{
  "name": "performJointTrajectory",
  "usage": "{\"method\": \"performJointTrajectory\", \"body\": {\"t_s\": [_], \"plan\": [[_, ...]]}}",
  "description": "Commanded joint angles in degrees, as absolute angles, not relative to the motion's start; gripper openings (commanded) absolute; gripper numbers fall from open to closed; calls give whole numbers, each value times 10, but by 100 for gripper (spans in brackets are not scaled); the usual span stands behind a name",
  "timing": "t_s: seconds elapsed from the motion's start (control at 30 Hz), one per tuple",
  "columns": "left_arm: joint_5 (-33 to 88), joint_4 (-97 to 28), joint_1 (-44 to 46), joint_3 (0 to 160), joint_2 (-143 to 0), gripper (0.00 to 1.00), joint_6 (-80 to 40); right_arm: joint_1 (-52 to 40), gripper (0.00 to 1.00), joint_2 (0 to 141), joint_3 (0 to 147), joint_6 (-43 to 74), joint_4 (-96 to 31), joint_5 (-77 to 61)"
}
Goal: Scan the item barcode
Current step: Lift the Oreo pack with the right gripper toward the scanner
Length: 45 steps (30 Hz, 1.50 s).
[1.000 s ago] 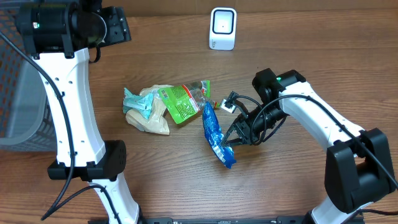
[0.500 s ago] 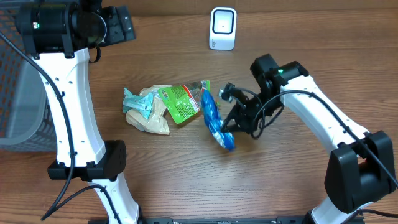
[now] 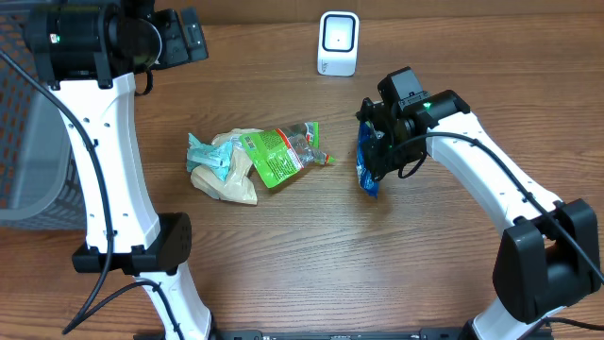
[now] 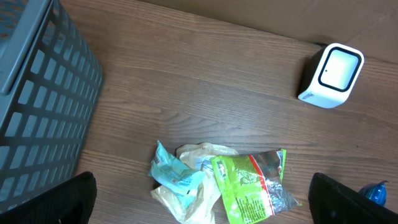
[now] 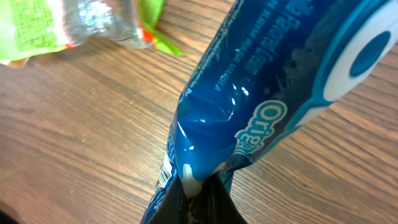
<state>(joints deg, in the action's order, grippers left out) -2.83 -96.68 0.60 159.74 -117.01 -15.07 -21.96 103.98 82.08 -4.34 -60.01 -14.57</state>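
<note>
over the brown wooden table (image 3: 283, 274), my left gripper (image 3: 189, 38) hangs wide apart and empty at the far left, while my right gripper (image 5: 200, 198) is clamped near the middle of the glossy blue plastic snack packet (image 3: 366, 168), right of centre. i judge this the carry step; next, its barcode must face the small white boxy scanner (image 3: 338, 42) beyond.

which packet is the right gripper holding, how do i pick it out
On the table, look below and right of the white scanner, where the right gripper is shut on a blue packet. It is glossy with white lettering, the only blue one, apart from the heap of green, teal and beige packets to its left.
</note>
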Motion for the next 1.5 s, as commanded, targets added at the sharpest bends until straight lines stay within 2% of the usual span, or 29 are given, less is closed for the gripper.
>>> {"method": "performJointTrajectory", "body": {"t_s": [0.0, 0.13, 0.3, 0.4, 0.6, 0.73, 0.93, 1.0, 1.07, 1.2, 1.3, 1.43, 1.47], "plan": [[-30, -968, 4, 1595, -1160, 100, -154, -220, 4, 1025, 836, -13, -595, -204], [-30, -968, 4, 1595, -1160, 100, -154, -204, 4, 1025, 837, -75, -583, -470], [-30, -968, 4, 1595, -1160, 100, -154, -154, 4, 1025, 837, -77, -543, -694], [-30, -968, 4, 1595, -1160, 100, -154, -132, 4, 1025, 841, -70, -510, -769], [-30, -968, 4, 1595, -1160, 100, -154, -115, 4, 1025, 914, 31, -383, -865], [-30, -968, 4, 1595, -1160, 100, -155, -117, 4, 1025, 963, 226, -170, -900], [-30, -968, 4, 1595, -1160, 100, -155, -119, 4, 1025, 976, 608, 305, -896], [-30, -968, 4, 1595, -1160, 100, -154, -116, 4, 1025, 976, 696, 424, -891], [-30, -968, 4, 1595, -1160, 100, -154, -115, 4, 1025, 976, 738, 475, -888], [-30, -968, 4, 1595, -1160, 100, -155, -115, 4, 1028, 976, 723, 459, -889], [-30, -968, 4, 1595, -1160, 100, -154, -115, 4, 1031, 975, 660, 400, -888], [-30, -968, 4, 1595, -1160, 100, -154, -116, 4, 1047, 975, 474, 230, -883], [-30, -968, 4, 1595, -1160, 100, -154, -116, 4, 1055, 975, 415, 155, -868]]}}
